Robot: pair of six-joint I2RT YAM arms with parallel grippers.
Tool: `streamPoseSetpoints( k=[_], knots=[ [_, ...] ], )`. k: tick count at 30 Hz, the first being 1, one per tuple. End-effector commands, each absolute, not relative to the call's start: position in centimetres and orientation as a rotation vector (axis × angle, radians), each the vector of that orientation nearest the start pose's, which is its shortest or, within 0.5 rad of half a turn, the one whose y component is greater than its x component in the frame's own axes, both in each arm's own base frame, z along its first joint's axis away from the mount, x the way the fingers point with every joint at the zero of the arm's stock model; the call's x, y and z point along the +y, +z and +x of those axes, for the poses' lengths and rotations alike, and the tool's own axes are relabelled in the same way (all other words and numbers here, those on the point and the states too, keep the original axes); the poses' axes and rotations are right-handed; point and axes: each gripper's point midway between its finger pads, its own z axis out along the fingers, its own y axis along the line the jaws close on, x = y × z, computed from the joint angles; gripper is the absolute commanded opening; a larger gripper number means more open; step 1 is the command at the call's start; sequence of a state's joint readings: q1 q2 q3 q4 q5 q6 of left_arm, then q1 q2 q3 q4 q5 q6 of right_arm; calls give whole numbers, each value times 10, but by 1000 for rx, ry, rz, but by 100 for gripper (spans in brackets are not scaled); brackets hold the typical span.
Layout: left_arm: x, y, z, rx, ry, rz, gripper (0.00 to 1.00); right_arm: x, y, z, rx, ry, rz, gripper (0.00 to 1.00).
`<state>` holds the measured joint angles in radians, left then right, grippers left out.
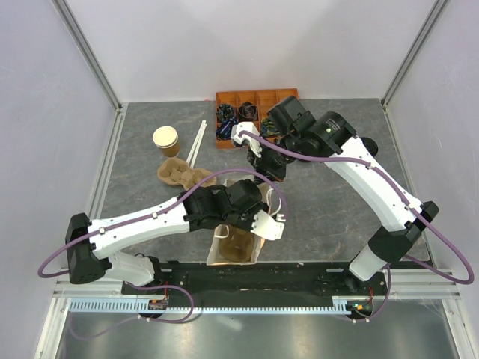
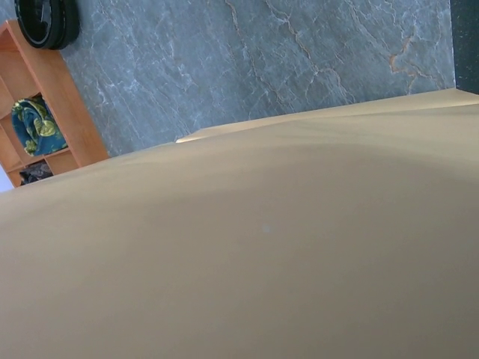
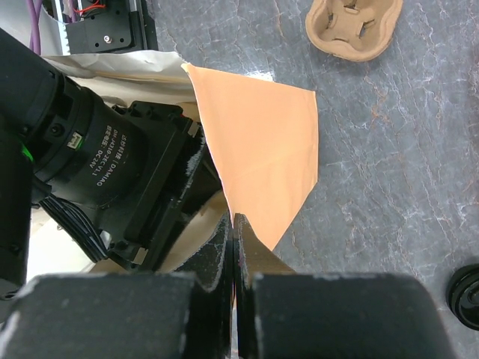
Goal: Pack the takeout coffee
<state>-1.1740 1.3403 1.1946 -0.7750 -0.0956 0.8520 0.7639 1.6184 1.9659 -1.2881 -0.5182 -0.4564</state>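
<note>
1. Nearest the arm bases, a paper bag (image 1: 233, 250) stands on the grey table (image 1: 337, 217) with its mouth upward.
2. The left gripper (image 1: 266, 224) is held at the far right corner of that mouth. Its own wrist view is filled by the bag's tan wall and no fingers are shown, so it cannot be told whether its jaws are apart or together.
3. The takeout coffee is not yet in the bag, and no lidded cup stands on the visible table. It is judged to be the lidless cup still standing on the table.
4. Just beyond, the right gripper (image 3: 234, 241) is pressed together on a flap of the bag's rim, and the paper is pinched between its fingers. The mouth is apparently being held open for the other arm.
5. Farther out to the left, a pulp cup carrier (image 1: 179, 173), a lidless cup (image 1: 166, 140) and a pair of pale sticks (image 1: 197, 142) lie apart from both arms.
6. Farthest back stands an orange compartment tray (image 1: 258, 95), with a loose black lid (image 2: 46, 21) just beside its corner.
7. The placing step is judged not yet begun. What appears left is for the bag to be fully opened and the cup, lid and carrier to be packed.
</note>
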Motion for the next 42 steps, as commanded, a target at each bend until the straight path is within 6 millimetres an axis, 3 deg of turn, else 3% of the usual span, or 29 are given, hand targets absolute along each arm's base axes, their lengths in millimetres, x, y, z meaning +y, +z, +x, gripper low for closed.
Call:
streamPoseSetpoints(
  k=[1,4,6,8,11,17,25,30,34,37,42],
  knots=[
    [-286,185,181,1390,15,2046,50,302,316,194,1868,848,-1612,0],
    [-289,197,184,1394,7,2008,52,302,314,196,1875,839,-1612,0],
    [-290,203,183,1393,-7,2007,41,302,313,196,1878,840,-1613,0],
    [-289,202,182,1404,-4,2021,23,302,313,197,1880,836,-1613,0],
    [-284,197,180,1416,-8,2042,14,302,313,199,1885,828,-1608,0],
    [-276,189,180,1450,16,2083,7,302,312,202,1896,806,-1595,0],
    [-267,175,184,1565,85,2113,6,302,314,204,1893,796,-1590,0],
    [-268,169,191,1638,99,2054,16,303,316,204,1893,804,-1588,0],
    [-274,184,201,1605,99,1968,40,302,314,203,1901,802,-1592,0],
    [-277,196,204,1572,90,1929,50,303,314,204,1903,803,-1593,0],
    [-282,217,203,1522,41,1857,58,304,314,204,1904,807,-1593,0]
  ],
)
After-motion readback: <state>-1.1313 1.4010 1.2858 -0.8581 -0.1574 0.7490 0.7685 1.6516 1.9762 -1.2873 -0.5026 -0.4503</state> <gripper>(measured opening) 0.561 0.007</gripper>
